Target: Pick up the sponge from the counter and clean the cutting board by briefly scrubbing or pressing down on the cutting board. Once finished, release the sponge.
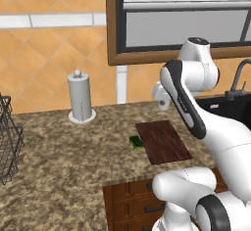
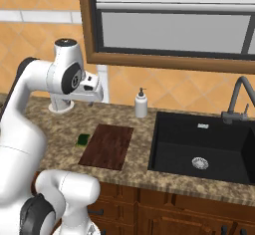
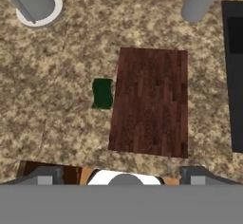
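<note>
Nothing of the job is done yet, as I judge it. The sponge (image 3: 102, 94) lies flat on the bench (image 3: 61, 123), just beside the long edge of the cutting board (image 3: 151, 102), on the side toward the paper towel holder (image 1: 80, 98); from my hand camera there seems a thin strip of bench between them, though in the base views they look almost touching. The board is bare, with nothing on it.

My pincer (image 2: 92, 90) hangs high above the bench, well apart from both sponge and board, looking straight down on them. It has hold of nothing. How wide its fingers stand I cannot tell for sure; the two tips sit far apart at the bottom of my hand camera, which suggests they are spread.

Everything is left: come down over the sponge, close on it, carry it onto the board, press or scrub briefly, then let go. The soap bottle (image 2: 141, 103) and sink (image 2: 164, 149) stand beyond the board's other side, out of my way.
</note>
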Motion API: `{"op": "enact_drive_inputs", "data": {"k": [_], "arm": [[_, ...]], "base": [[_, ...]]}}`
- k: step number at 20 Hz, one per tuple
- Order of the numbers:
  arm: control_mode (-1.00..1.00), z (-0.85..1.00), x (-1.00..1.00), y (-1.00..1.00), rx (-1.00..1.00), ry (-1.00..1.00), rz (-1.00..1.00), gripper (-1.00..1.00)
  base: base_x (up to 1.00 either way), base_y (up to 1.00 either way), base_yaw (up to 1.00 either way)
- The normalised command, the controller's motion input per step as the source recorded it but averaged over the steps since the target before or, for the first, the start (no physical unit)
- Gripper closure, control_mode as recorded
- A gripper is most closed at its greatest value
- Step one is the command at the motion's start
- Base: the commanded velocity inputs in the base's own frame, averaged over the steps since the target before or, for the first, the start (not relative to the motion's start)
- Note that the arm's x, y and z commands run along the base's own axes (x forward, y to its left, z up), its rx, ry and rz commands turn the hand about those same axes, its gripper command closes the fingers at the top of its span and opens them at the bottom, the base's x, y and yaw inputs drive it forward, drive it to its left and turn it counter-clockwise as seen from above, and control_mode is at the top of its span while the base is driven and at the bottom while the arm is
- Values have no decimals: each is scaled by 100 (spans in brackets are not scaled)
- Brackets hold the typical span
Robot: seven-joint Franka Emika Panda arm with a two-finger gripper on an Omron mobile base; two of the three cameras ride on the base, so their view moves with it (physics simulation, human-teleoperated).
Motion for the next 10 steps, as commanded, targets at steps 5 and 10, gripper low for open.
{"op": "enact_drive_inputs", "data": {"k": [5, 10], "arm": [[-100, -36, -1, 14, 0, -1, 0, -100], [-100, -36, 1, 13, 0, 2, 0, -100]], "base": [[0, 0, 0], [0, 0, 0]]}}
